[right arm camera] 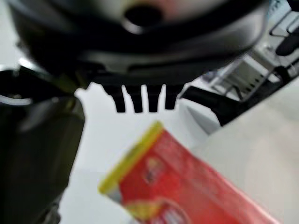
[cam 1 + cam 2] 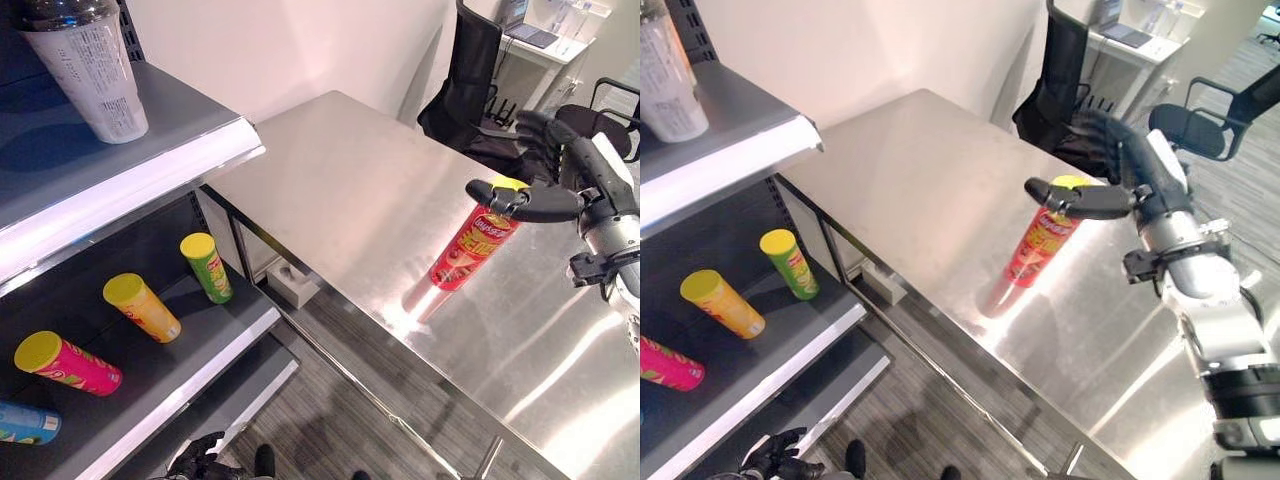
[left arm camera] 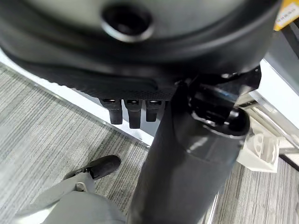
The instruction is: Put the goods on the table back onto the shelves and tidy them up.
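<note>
A red chip can (image 2: 472, 247) with a yellow lid stands on the steel table (image 2: 340, 170) near its right side. My right hand (image 2: 545, 205) is at the can's top, thumb across the front and straight fingers (image 2: 545, 128) behind it, open. The right wrist view shows the can (image 1: 177, 186) between thumb and fingers, not clasped. On the lower shelf (image 2: 215, 350) stand a green can (image 2: 207, 266), an orange can (image 2: 142, 306), a pink can (image 2: 68, 363) and a blue can (image 2: 25, 423). My left hand (image 2: 198, 460) hangs low by the shelf's front, fingers relaxed.
A white wrapped cup (image 2: 88, 70) stands on the upper shelf (image 2: 150, 150). Black office chairs (image 2: 462, 75) and a desk are behind the table. A white block (image 2: 292, 283) sits on the floor under the table's left edge.
</note>
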Robot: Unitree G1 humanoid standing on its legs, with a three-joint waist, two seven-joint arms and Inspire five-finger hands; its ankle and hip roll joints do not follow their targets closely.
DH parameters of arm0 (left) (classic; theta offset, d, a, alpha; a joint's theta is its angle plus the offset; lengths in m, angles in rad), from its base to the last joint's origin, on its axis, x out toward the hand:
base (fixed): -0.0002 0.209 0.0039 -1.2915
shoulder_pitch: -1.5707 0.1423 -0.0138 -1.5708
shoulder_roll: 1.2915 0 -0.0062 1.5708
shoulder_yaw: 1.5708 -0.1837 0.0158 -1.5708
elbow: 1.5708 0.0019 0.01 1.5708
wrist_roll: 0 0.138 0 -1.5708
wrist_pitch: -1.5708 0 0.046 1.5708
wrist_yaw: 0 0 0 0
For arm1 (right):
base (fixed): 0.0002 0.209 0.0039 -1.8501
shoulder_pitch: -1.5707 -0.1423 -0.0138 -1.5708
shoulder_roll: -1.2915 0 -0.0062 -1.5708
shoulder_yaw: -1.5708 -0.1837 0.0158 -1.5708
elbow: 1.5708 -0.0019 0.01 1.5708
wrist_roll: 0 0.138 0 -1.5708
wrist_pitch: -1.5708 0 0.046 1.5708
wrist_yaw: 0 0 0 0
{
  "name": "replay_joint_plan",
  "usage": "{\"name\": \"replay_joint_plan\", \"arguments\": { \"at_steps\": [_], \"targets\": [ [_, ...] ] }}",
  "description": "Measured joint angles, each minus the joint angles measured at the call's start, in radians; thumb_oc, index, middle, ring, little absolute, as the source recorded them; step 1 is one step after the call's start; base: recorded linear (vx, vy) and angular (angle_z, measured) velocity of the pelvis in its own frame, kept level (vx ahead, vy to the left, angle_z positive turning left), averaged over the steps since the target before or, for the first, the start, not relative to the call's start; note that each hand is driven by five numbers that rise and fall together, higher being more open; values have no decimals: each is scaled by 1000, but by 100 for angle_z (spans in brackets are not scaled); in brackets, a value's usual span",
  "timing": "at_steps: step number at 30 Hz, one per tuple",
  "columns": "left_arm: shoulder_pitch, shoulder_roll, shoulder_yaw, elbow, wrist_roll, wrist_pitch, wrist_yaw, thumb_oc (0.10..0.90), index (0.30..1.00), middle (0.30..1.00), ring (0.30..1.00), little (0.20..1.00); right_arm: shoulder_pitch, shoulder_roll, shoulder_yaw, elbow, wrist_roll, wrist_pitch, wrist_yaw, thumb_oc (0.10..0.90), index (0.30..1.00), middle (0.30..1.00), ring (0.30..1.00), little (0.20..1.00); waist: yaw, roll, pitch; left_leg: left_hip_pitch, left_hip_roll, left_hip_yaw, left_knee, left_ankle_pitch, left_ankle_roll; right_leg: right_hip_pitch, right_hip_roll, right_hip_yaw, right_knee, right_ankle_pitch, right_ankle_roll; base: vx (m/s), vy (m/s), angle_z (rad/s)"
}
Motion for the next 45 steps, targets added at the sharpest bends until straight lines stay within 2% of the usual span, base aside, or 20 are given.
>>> {"name": "replay_joint_plan", "arguments": {
  "at_steps": [6,12,31,34,35,36,45],
  "targets": [
    [9,0,-5,1,0,0,0,800,900,900,900,900,39,0,0,1,-1,9,18,800,900,900,900,900,-19,8,-4,-3,0,-1,0,0,0,-1,-1,-1,0,-1,1,0,0,0],
    [9,-9,-9,3,3,0,-1,800,900,900,900,900,69,-6,0,1,-1,18,21,800,900,900,900,900,-21,24,-13,-8,-1,-2,0,0,0,-4,0,-3,0,-1,1,1,-1,1],
    [7,-9,-9,4,4,0,0,800,900,900,900,900,92,8,2,8,-15,37,36,800,900,900,900,900,-17,24,-13,-8,-1,-6,0,1,-1,-2,0,-8,0,-1,1,0,0,0],
    [7,-9,-9,4,4,0,0,800,900,900,900,900,89,8,38,9,-21,38,36,800,900,900,900,900,-17,24,-13,-7,-1,-11,0,2,-2,1,1,-14,0,-1,1,0,0,0],
    [7,-9,-9,4,4,0,0,800,900,900,900,900,89,8,47,9,-22,38,36,535,502,502,502,502,-17,23,-13,-7,-1,-13,0,2,-2,2,0,-15,0,-1,1,3,-2,4],
    [7,-9,-9,4,4,0,0,800,900,900,900,900,88,8,58,11,-22,38,36,400,300,300,300,300,-17,23,-13,-7,-1,-15,0,2,-3,2,1,-17,0,-1,1,4,-6,6],
    [7,-9,-9,3,4,1,2,800,900,900,900,900,85,15,80,51,-23,52,34,400,300,300,300,300,8,18,-13,-9,-1,-18,0,4,-3,4,1,-26,0,-1,1,1,-1,1]
  ]
}}
